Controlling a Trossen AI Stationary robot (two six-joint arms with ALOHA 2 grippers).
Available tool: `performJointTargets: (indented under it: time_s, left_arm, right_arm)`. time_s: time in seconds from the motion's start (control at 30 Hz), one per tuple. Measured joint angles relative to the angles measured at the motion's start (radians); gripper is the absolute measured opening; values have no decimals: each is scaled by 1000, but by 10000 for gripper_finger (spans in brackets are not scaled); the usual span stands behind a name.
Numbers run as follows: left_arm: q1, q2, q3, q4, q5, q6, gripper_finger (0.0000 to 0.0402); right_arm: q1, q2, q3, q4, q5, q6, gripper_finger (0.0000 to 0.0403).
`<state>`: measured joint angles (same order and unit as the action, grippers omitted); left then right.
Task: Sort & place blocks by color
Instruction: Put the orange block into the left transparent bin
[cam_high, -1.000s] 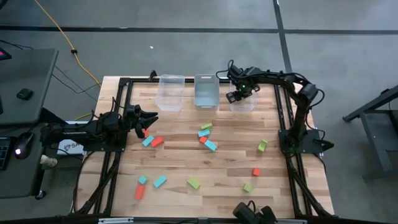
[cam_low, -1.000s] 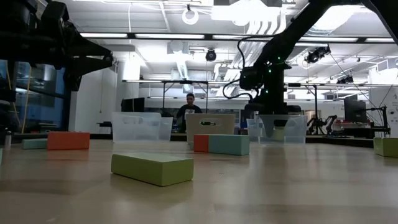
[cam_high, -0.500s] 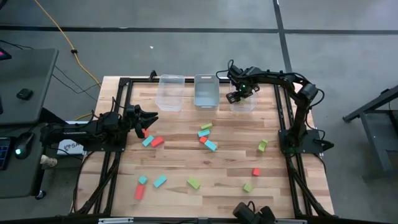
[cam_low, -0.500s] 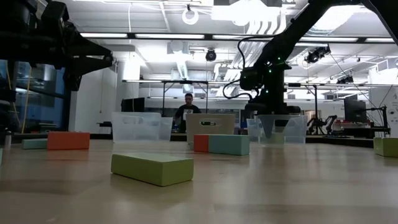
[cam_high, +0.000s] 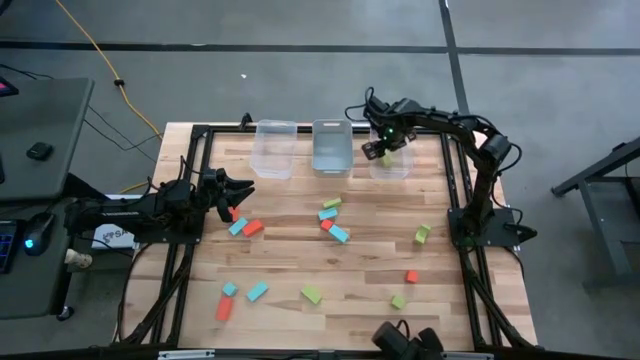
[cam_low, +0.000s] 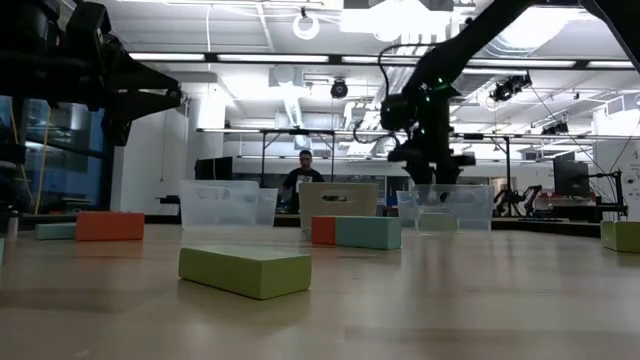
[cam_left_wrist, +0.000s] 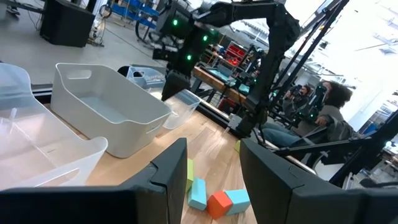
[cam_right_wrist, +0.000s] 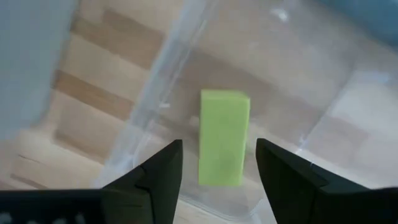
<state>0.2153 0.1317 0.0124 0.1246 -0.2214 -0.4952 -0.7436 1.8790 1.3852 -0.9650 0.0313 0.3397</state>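
Right gripper (cam_right_wrist: 217, 177) over far-right bin (cam_high: 392, 165), fingers apart, empty; green block (cam_right_wrist: 224, 137) lying inside. Lift straight, clear the rim.

Yellow-green, light blue and red-orange small solid blocks (cam_high: 330, 222) are lying scattered on the pale striped wooden table (cam_high: 290, 262), framed in black. Three clear plastic bins (cam_high: 274, 148) are lining its far edge, one showing a yellow-green bar (cam_right_wrist: 223, 137).
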Motion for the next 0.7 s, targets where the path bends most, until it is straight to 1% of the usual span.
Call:
performJointTargets:
  time_s: [0.17, 0.3, 0.37, 0.57, 0.7]
  left_arm:
    - [0, 0, 0, -5, -2, 0, 127]
    - [0, 0, 0, -28, -54, 0, 127]
    - [0, 0, 0, -32, -80, 1, 127]
    - [0, 0, 0, -37, -82, -9, 127]
    - [0, 0, 2, 26, -58, -10, 127]
  right_arm:
    - [14, 0, 122, -100, 81, -6, 194]
    - [26, -1, 224, -176, 125, -8, 195]
    - [30, -1, 277, -208, 136, -7, 195]
    - [52, -1, 446, -303, 170, 25, 195]
    - [79, -1, 553, -349, 170, 45, 195]
